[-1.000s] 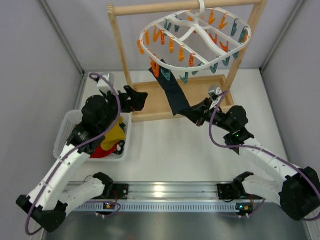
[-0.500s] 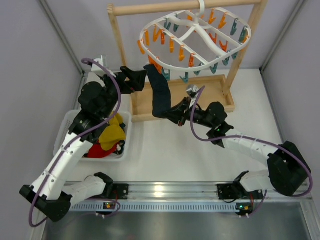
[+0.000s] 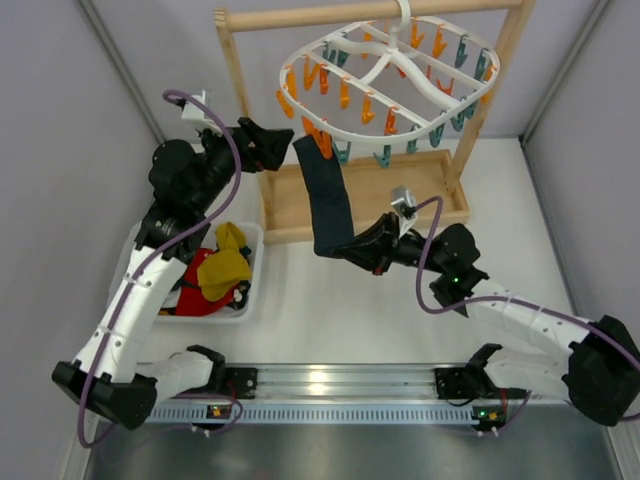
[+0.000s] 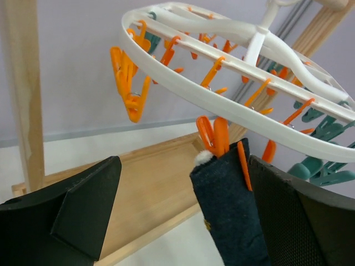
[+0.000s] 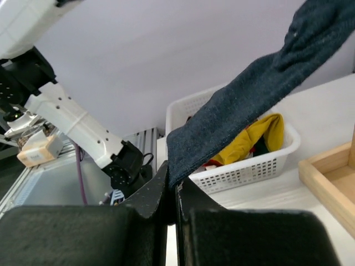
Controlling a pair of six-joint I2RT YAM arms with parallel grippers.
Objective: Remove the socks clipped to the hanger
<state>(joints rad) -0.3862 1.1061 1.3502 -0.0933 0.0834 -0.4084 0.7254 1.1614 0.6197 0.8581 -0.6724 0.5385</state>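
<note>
Dangling clips point(image 4: 130, 91) crowd room above sock point(image 4: 230, 216)

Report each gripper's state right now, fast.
Left gripper: open, holding nothing.
Right gripper: closed on the limp dark navy fabric sock.

No legible text, label, brand mark, number or sign appears in any of the three views.
</note>
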